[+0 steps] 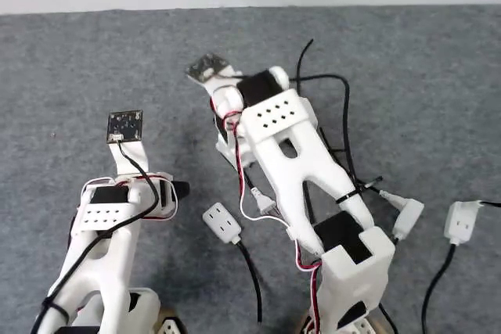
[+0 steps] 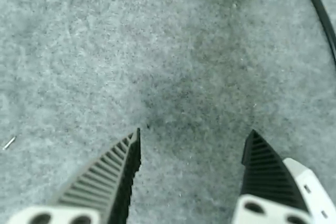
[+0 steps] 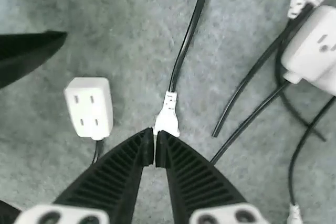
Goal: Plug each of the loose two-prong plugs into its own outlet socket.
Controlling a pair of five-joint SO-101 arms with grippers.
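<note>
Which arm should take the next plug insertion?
Right. The right gripper is shut just short of the white plug, beside the socket; the left gripper hangs open over bare carpet.

A white outlet socket [image 3: 88,107] lies face-up on grey carpet (two slot pairs showing), with a small white plug [image 3: 168,118] on a black cord just beside it; a second outlet socket [image 1: 460,220] and second plug [image 1: 407,215] lie together, well apart from these

Bare table [image 2: 157,51] lies free between and ahead of the left claw [image 2: 191,140], a cord [image 2: 321,17] skirting its far edge. Ahead of the right claw [image 3: 155,135], a plug [image 3: 168,116] sits at its tips, a socket [image 3: 88,107] to one side and cables [image 3: 252,87] crowding the other
</note>
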